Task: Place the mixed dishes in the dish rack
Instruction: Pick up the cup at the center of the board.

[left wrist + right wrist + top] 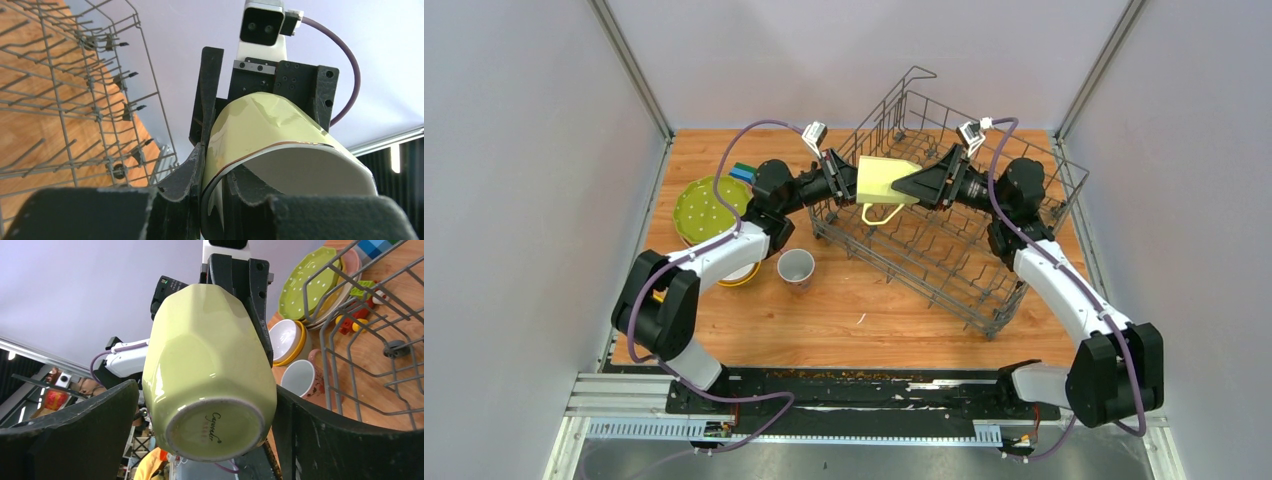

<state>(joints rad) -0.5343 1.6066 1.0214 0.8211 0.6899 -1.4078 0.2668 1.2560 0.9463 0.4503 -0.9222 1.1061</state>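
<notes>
Well, R tool [207,388] grip on mug [210,340] unclear.

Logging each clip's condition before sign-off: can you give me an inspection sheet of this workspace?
Surface: wooden table, one small white scrap near the front.
Job's things: dish rack, no dishes seen in it; pale-green mug held above it; lime-green dotted plate topping a stack, white bowl in yellow bowl and upright pink mug, all left of the rack.
Clutter: toy blocks by the plates.
Grippers: left gripper pinches the mug's rim; right gripper open wide around its base.
Cables: purple cable along each arm, snagging nothing.
Surroundings: plain pale walls; cluttered room and dark curtain seen beyond.
</notes>
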